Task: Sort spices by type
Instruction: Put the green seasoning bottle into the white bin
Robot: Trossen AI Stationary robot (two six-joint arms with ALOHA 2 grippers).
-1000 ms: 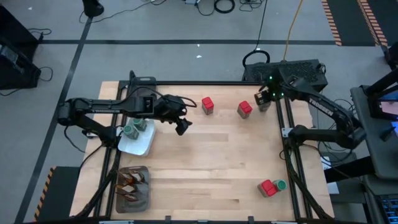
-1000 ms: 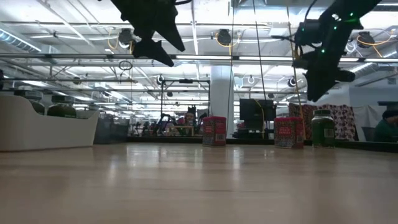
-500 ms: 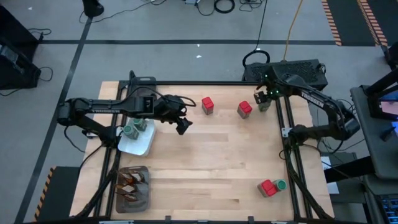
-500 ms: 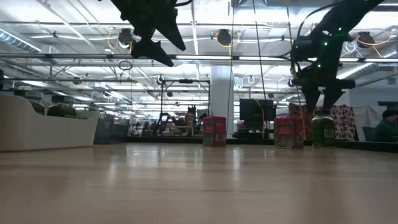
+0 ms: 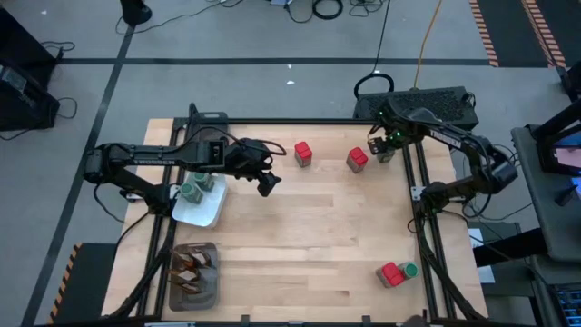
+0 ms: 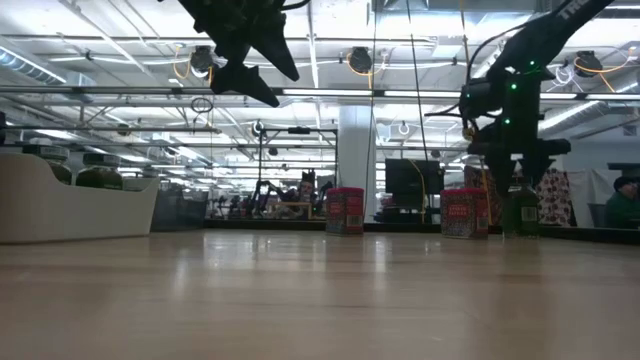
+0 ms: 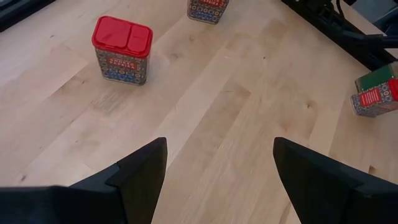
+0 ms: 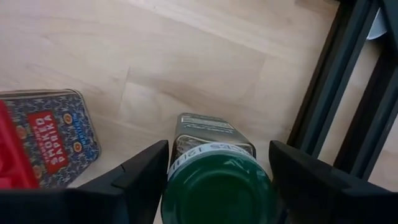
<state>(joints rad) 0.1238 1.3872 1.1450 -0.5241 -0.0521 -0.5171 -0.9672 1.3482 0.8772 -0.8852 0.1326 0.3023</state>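
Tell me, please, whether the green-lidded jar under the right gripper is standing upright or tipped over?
Upright: the green-lidded jar shows its round lid facing the right wrist camera, between the right gripper's open fingers.

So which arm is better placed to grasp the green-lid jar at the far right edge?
The right. The right gripper is open and straddles the green-lid jar; the left gripper hangs over the table's left half.

Both arms are black, built from slim tubular links joined by chunky rounded joints. The left arm (image 5: 154, 156) carries a boxy wrist block with a pale label and looped black cables. The right arm (image 5: 454, 141) bears white lettering along one link and small green lights near its wrist. Each ends in two dark, wedge-shaped fingers (image 7: 140, 174).
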